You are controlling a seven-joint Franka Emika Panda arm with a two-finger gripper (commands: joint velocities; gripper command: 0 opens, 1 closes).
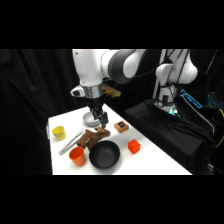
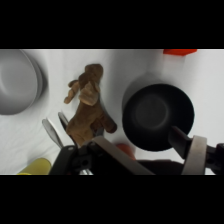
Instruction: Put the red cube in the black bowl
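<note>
Red cube (image 1: 133, 146) beside black bowl (image 1: 104, 154)

A robotics lab, judging by the black curtains (image 1: 30, 85) hung all round, the white desk (image 1: 155, 157) set out with small props, and cabled equipment (image 1: 192, 100) at the far right

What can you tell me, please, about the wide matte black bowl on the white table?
The wide round matte black bowl stands upright near the front edge of the white table, its opening facing up. In the wrist view its inside looks empty, dull and dark with a paler worn patch at the bottom. The orange cup sits close beside it, the brown plush toy just behind it, and the small red cube stands apart on its other side. The gripper hangs high between the toy and the bowl.
</note>
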